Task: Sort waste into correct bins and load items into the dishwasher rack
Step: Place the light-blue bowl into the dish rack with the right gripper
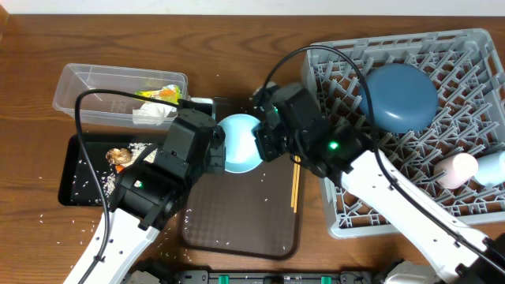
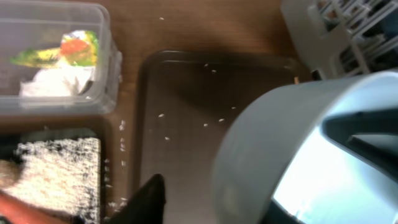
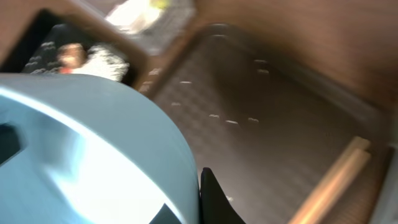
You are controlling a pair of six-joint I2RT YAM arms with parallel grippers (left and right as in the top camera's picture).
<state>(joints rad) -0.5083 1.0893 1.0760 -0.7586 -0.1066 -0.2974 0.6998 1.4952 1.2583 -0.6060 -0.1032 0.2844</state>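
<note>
Now my right tool (image 1: 260, 143) pinches the light-blue cup (image 1: 239, 146) over the brown tray (image 1: 241, 217); whether my left tool (image 1: 215, 148) is open, I cannot tell.

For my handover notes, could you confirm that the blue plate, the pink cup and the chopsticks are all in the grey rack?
Not quite: the chopsticks are not in the grey rack; they lie on the brown serving tray by its right edge, as the overhead view shows. The blue plate and the pink cup are in the rack.
</note>
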